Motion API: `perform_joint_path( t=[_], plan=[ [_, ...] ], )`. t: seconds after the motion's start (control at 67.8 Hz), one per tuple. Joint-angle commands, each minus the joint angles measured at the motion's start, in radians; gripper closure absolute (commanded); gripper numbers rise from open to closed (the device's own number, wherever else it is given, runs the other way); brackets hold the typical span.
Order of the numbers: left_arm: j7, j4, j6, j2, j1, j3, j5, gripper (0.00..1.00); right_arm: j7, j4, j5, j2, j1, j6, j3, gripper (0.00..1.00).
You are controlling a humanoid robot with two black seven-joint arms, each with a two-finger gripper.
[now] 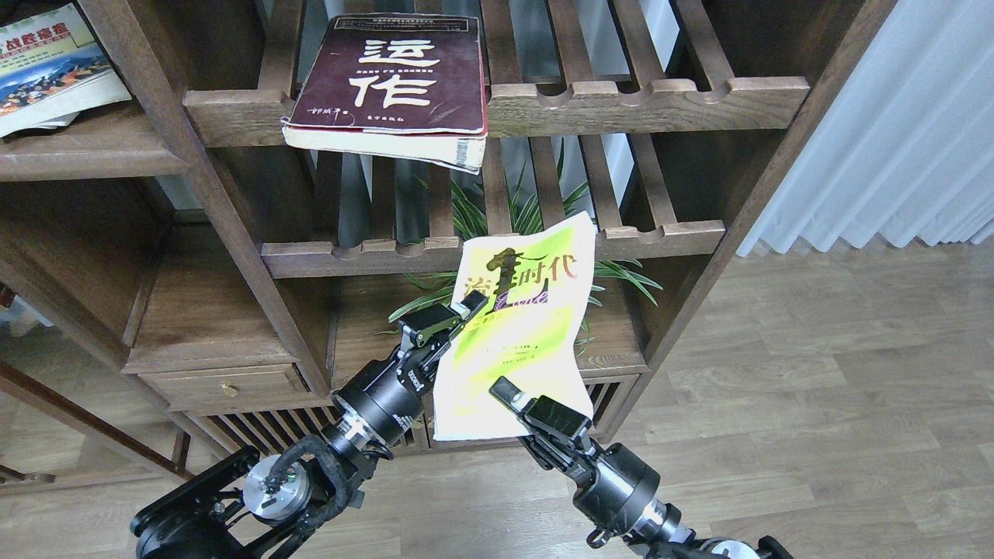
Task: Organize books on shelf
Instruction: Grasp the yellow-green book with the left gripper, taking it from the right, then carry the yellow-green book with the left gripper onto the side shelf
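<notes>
The yellow-green book (528,341) is held upright with its cover facing me, in front of the lower slatted rack. My left gripper (460,309) is shut on its left edge. My right gripper (505,393) is shut on its lower part, with one finger lying on the cover. The maroon book (396,78) lies flat on the upper slatted rack and overhangs the front rail. A small colourful book (46,66) lies at the top left on a solid dark-brown shelf (93,155).
A green plant (536,279) stands on the solid board (365,326) behind the held book. The lower slatted rack (349,256) and the upper slatted rack (660,97) cross above it. A drawer (225,384) is at the lower left. A curtain (893,132) hangs at the right.
</notes>
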Motion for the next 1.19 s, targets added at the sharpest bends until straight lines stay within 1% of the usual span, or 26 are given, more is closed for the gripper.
perform_joint_path(
  t=[0.0,0.147,0.236,0.295,0.339,0.428,0.442,0.546,0.619,0.782,0.929,0.973,1.018,1.121,1.136,1.18],
  plan=[
    [0.016,-0.004,0.0,0.042,0.006,0.0,0.0,1.0,0.007,-0.039,-0.037,0.0,0.021,0.0,0.017,0.0],
    [0.027,-0.027,0.0,0.122,0.015,0.003,0.001,1.0,0.007,-0.082,-0.035,0.0,0.03,0.0,0.023,0.0],
    [0.059,-0.047,0.0,0.198,0.025,0.012,0.003,1.0,0.007,-0.132,-0.037,0.0,0.045,0.0,0.023,0.0],
    [0.097,-0.073,0.0,0.275,0.042,0.02,0.004,1.0,0.007,-0.168,-0.035,0.0,0.058,0.0,0.023,0.0],
    [0.117,-0.093,0.0,0.325,0.05,0.021,0.004,1.0,0.007,-0.185,-0.035,0.0,0.062,0.0,0.021,0.0],
    [0.137,-0.132,0.0,0.415,0.071,0.023,0.006,1.0,0.007,-0.204,-0.035,0.0,0.067,0.0,0.02,0.0],
    [0.148,-0.158,0.0,0.472,0.082,0.024,0.011,1.0,0.007,-0.22,-0.035,0.0,0.068,0.0,0.017,0.0],
    [0.164,-0.182,0.0,0.589,0.088,0.023,0.034,1.0,0.007,-0.25,-0.035,0.0,0.087,0.0,0.007,0.0],
    [0.171,-0.193,0.0,0.663,0.091,0.018,0.057,1.0,0.007,-0.273,-0.033,0.0,0.101,0.0,0.006,0.0],
    [0.173,-0.227,0.0,0.826,0.093,0.003,0.07,1.0,0.007,-0.309,-0.032,0.0,0.128,0.0,-0.011,0.0],
    [0.173,-0.267,0.0,1.02,0.093,-0.031,0.07,1.0,0.007,-0.35,-0.026,0.0,0.162,0.0,-0.011,0.0],
    [0.171,-0.276,0.0,1.062,0.093,-0.04,0.069,0.99,0.007,-0.358,-0.026,0.0,0.168,0.0,-0.011,0.0],
    [0.171,-0.297,0.0,1.128,0.091,-0.066,0.069,0.99,0.007,-0.369,-0.026,0.0,0.174,0.0,-0.011,0.0],
    [0.171,-0.337,0.0,1.226,0.09,-0.127,0.069,0.99,0.007,-0.382,-0.026,0.0,0.185,0.0,-0.013,0.0],
    [0.171,-0.348,0.0,1.284,0.088,-0.165,0.069,0.99,0.007,-0.39,-0.026,0.0,0.192,0.0,-0.013,0.0],
    [0.17,-0.35,0.0,1.315,0.082,-0.189,0.069,0.99,0.007,-0.393,-0.026,0.0,0.196,0.0,-0.013,0.0]
  ],
)
